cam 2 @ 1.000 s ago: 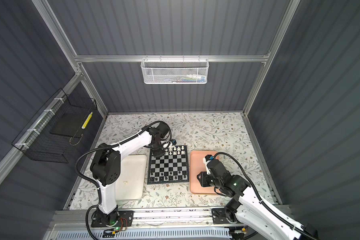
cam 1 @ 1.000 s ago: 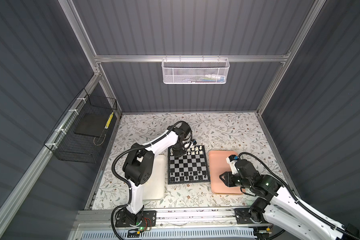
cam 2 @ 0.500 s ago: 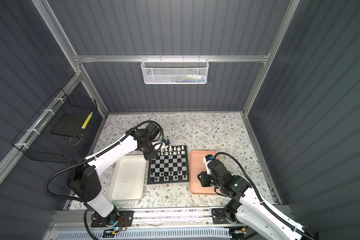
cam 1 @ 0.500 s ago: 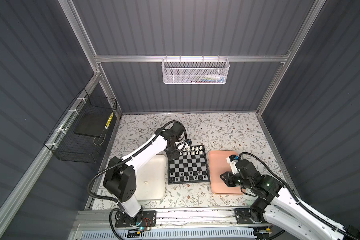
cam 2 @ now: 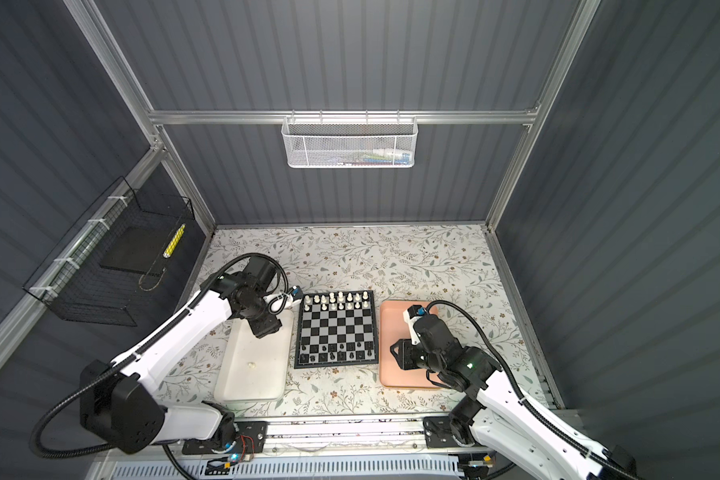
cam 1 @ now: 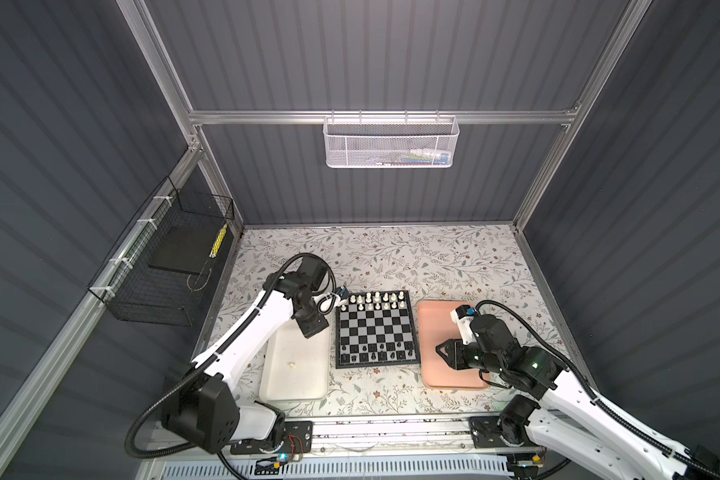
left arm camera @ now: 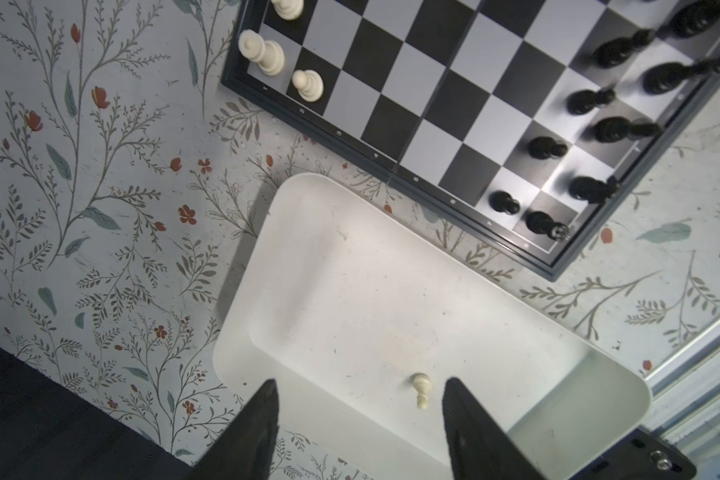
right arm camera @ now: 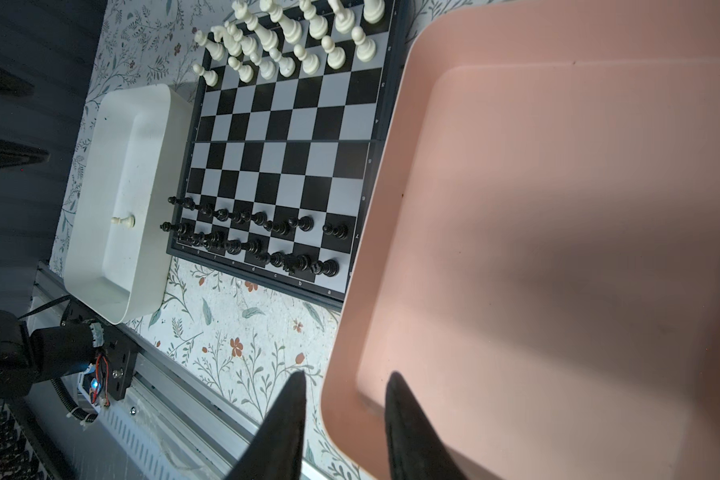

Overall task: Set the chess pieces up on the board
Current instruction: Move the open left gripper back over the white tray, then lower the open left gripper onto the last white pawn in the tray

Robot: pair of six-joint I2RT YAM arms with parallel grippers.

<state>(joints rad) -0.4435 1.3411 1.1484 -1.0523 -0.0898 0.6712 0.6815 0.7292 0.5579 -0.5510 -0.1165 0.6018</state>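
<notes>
A: Where is the board (cam 1: pixel 375 328) found?
B: Between white tray (cam 1: pixel 300 386) and pink tray (cam 1: pixel 433 324); cream pieces (cam 1: pixel 377 300) ranked far, black pieces (cam 1: pixel 375 351) near; one cream pawn (left arm camera: pixel 421 388) lying in white tray.
A: Jaws?
B: left gripper (left arm camera: pixel 360 380) held apart over white tray, nothing gripped; right gripper (right arm camera: pixel 346 374) apart at pink tray's rim.

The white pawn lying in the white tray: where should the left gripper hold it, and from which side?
Grip the white pawn across its narrow waist, between base and head, straight down from above. It lies on its side on the floor of the white tray, clear of the walls. In the wrist view the open left gripper frames it, fingers crosswise to its length.
</notes>
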